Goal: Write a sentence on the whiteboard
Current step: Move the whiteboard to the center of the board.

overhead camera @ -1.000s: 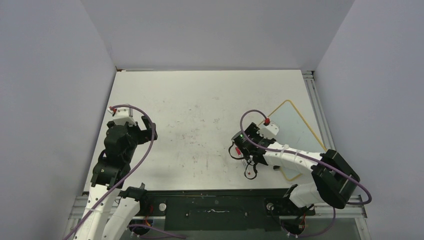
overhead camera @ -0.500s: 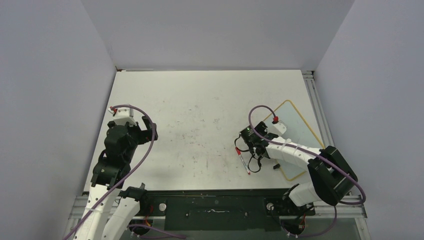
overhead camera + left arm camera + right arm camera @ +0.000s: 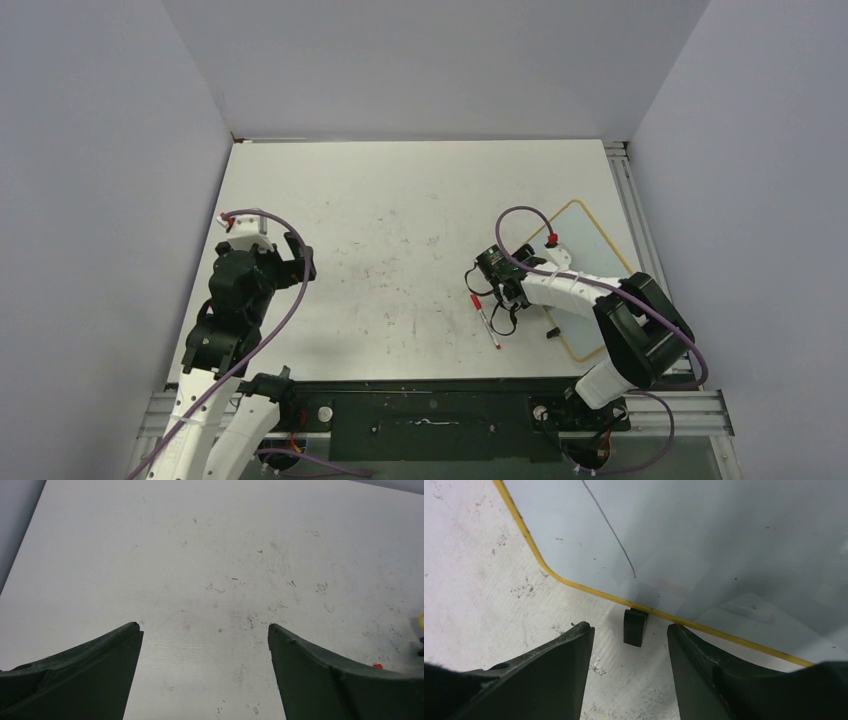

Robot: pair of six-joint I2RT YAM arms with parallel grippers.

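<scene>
The whiteboard (image 3: pixel 590 262) lies flat at the right of the table, with a yellow-tan frame. The right wrist view shows its corner (image 3: pixel 704 540), one black foot (image 3: pixel 635 626) and a thin dark stroke (image 3: pixel 610 530). No red words show on it. A red-capped marker (image 3: pixel 486 322) lies on the table left of the board. My right gripper (image 3: pixel 512 312) (image 3: pixel 628 627) is open and empty, low over the table, with the foot just beyond its fingertips. My left gripper (image 3: pixel 297 262) (image 3: pixel 204 626) is open and empty over bare table at the left.
The white tabletop (image 3: pixel 400 230) is scuffed with small grey marks. Grey walls close in the back and both sides. A metal rail (image 3: pixel 635 215) runs along the right edge and a black base plate (image 3: pixel 430 410) along the near edge.
The right wrist has swung right toward the board's left edge and its elbow has moved left. The marker, by the gripper a second ago, lies free on the table. The left arm has not moved.
</scene>
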